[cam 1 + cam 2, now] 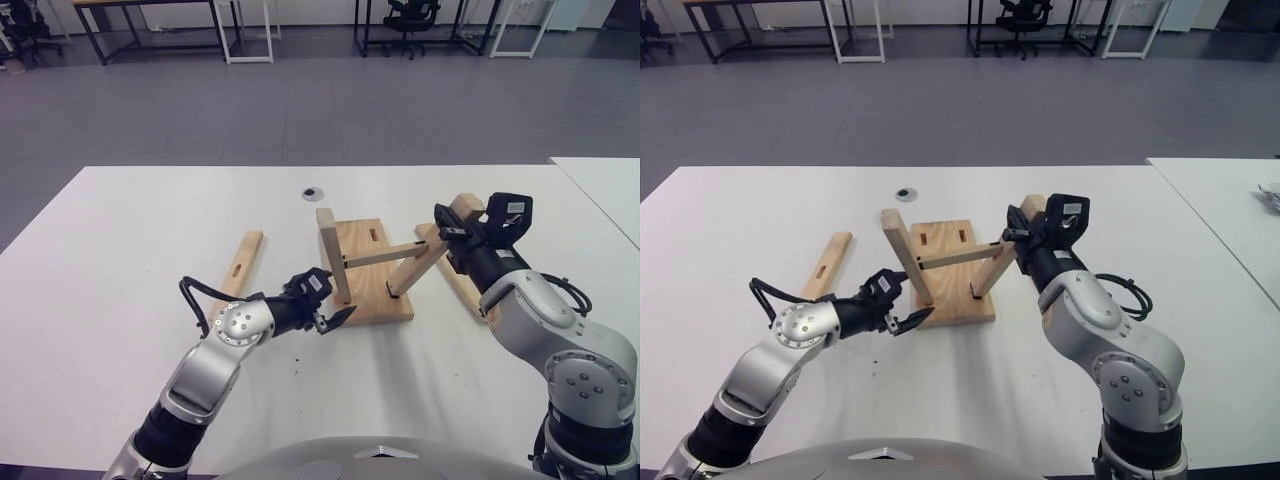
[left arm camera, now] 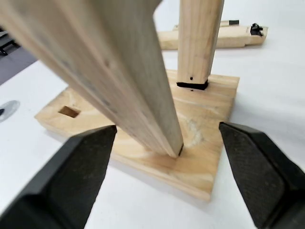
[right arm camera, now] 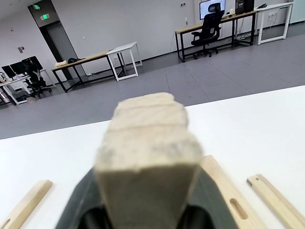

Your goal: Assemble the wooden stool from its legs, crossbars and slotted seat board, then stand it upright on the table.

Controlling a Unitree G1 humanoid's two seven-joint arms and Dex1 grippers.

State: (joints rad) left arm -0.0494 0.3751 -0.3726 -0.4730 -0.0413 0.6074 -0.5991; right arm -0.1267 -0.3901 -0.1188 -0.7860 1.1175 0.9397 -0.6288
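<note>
1. The seat board (image 1: 372, 288) is a flat rectangle of pale, grainy wood lying on the white table (image 1: 130, 250). Small rectangular slots are cut through it.
2. A square-section upright leg (image 1: 334, 256) stands in the board's near left corner.
3. A leaning leg (image 1: 412, 268) is footed in a dark-edged slot on the board's right side and tilts away to the right.
4. A thin crossbar (image 1: 378, 257) spans above the board, joining the two legs.
5. The left gripper (image 1: 338, 320) sits low at the board's near left edge. Its black wedge-shaped fingers (image 2: 71, 181) are spread apart, one on each side of the upright leg's base, and touch nothing.
6. The right gripper (image 1: 448, 232) is just right of the board and is clamped on the upper part of the leaning leg. The leg's rough-sawn end sticks out past the fingers.
7. A loose leg (image 1: 240, 264) with an oblong slot lies flat, well left of the board.
8. Another wooden bar (image 1: 460, 288) lies flat just right of the board, partly under the right arm.
9. A small round black fitting (image 1: 313, 193) is set in the tabletop beyond the board.
</note>
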